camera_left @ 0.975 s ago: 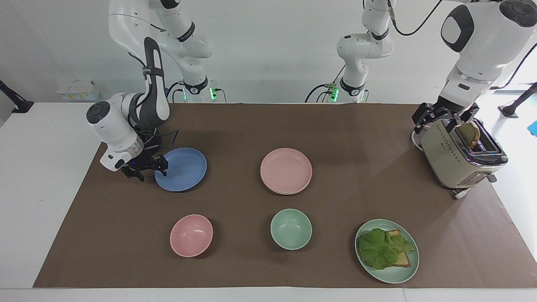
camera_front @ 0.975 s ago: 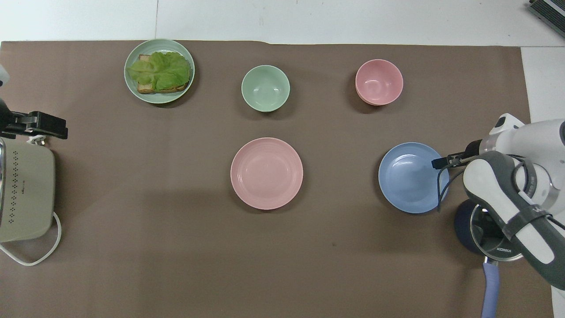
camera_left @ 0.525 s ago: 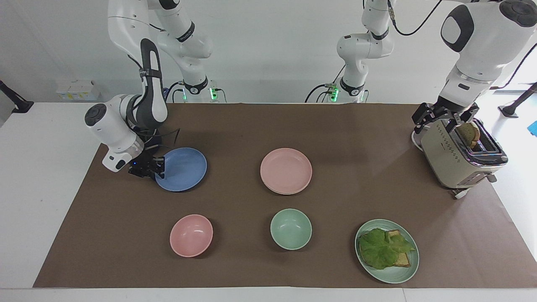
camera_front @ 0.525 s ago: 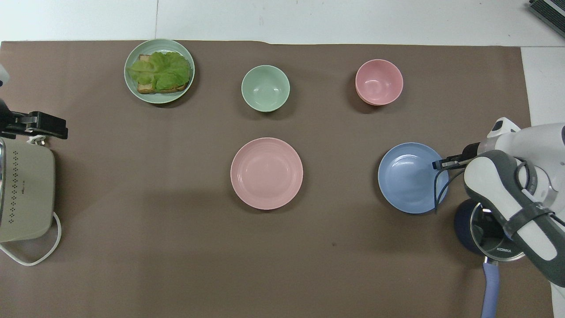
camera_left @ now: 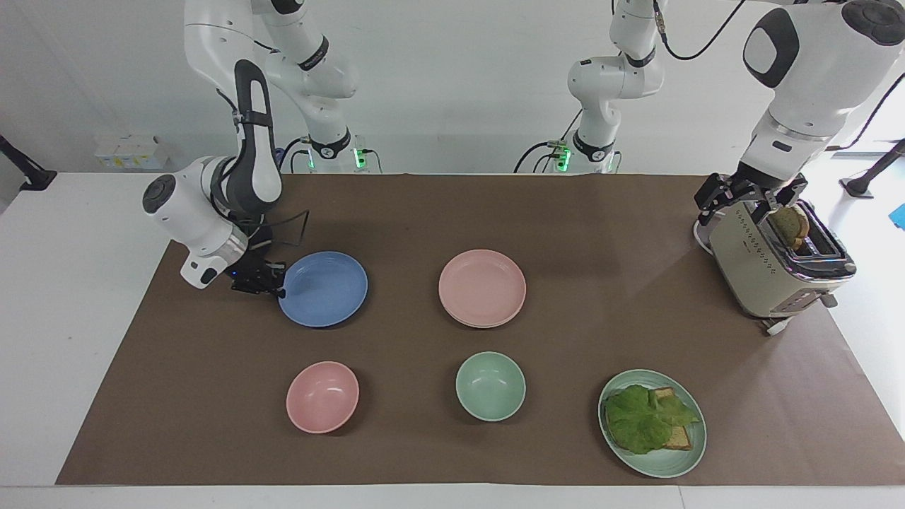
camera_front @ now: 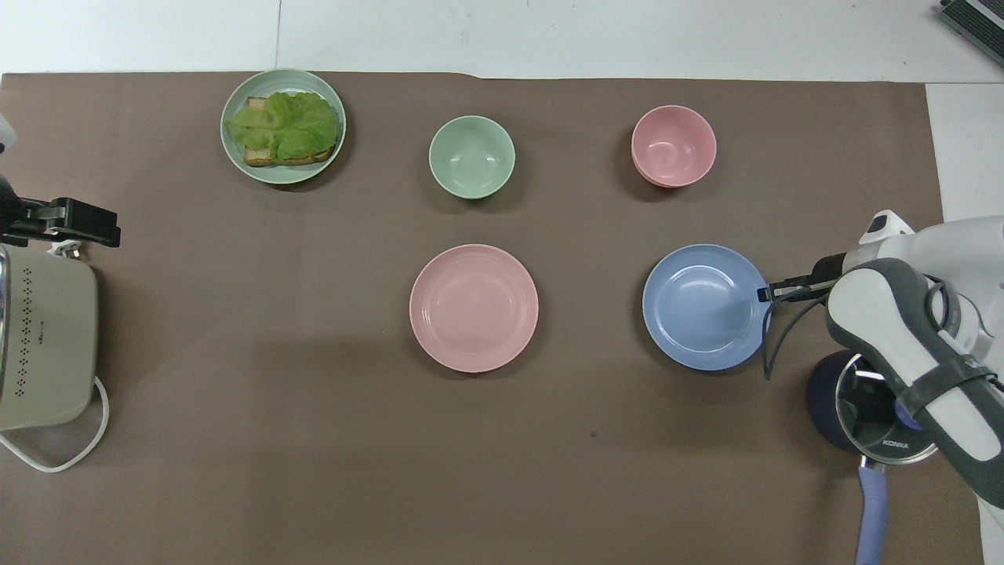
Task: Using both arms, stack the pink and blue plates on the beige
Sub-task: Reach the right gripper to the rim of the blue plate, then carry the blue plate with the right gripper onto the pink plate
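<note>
My right gripper (camera_left: 277,283) (camera_front: 765,293) is shut on the rim of the blue plate (camera_left: 324,290) (camera_front: 704,307), on the side toward the right arm's end of the table. The pink plate (camera_left: 482,286) (camera_front: 474,308) lies in the middle of the brown mat. A thin second rim shows under its edge in the facing view; the beige plate is otherwise hidden. My left gripper (camera_left: 751,199) (camera_front: 78,224) hangs open over the toaster and waits.
Farther from the robots stand a pink bowl (camera_left: 322,396) (camera_front: 674,146), a green bowl (camera_left: 490,386) (camera_front: 472,156) and a green plate (camera_left: 664,468) (camera_front: 333,149) with lettuce and toast. The cream toaster (camera_left: 763,272) (camera_front: 39,345) holds bread. A lidded pot (camera_front: 871,408) sits under the right arm.
My right gripper closed on the blue plate's rim and has carried the plate a little toward the pink plate. The left arm has not moved.
</note>
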Controlling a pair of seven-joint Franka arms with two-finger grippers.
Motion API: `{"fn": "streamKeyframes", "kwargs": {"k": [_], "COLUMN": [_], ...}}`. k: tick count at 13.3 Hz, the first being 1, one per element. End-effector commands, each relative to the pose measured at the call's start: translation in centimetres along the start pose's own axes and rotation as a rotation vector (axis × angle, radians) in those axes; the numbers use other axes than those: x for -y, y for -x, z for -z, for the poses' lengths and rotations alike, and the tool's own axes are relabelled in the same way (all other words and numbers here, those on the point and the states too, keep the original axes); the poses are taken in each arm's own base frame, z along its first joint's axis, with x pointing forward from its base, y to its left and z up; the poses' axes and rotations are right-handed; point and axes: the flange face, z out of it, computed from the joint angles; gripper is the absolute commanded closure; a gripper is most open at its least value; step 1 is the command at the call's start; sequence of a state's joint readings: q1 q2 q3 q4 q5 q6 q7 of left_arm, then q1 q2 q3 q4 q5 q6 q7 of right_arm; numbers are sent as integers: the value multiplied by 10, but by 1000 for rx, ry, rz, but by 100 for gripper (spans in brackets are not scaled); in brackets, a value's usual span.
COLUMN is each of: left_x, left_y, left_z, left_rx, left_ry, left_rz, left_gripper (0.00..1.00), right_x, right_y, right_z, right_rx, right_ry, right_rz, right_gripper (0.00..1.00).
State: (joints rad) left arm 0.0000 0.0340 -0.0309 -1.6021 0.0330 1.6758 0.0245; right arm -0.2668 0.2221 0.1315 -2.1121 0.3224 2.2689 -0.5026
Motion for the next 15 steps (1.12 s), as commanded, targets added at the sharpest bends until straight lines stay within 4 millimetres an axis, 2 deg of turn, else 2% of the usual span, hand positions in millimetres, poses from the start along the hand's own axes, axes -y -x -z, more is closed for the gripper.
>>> {"fn": "streamKeyframes", "kwargs": {"k": [1,4,6,8,13,15], "left_x": [3,4,3,3,3,3], "left_y": [2,2,2,2,2,2], "left_z": [0,0,0,0,0,0], "left_rx": [8,8,8,8,8,8], "left_ry": [-1,-1,-1,-1,-1,-1], "left_rz": [-8,-6,-8,-8,-8,-8], "left_gripper": [0,0,0,0,0,0], "right_x": [27,75,120,174,286,298], "right_y": [-8,-13,-26,-34,-33,-34], "right_z": [27,56,63,56,37,22], "right_rx": [-11,-29,-38,-26,-63,-59], "right_ry": [-38,-70,-70,-73,-63,-43], "right_rz": [53,35,0,-39,-113,-116], "right_gripper": [100,100,100,100,100,100]}}
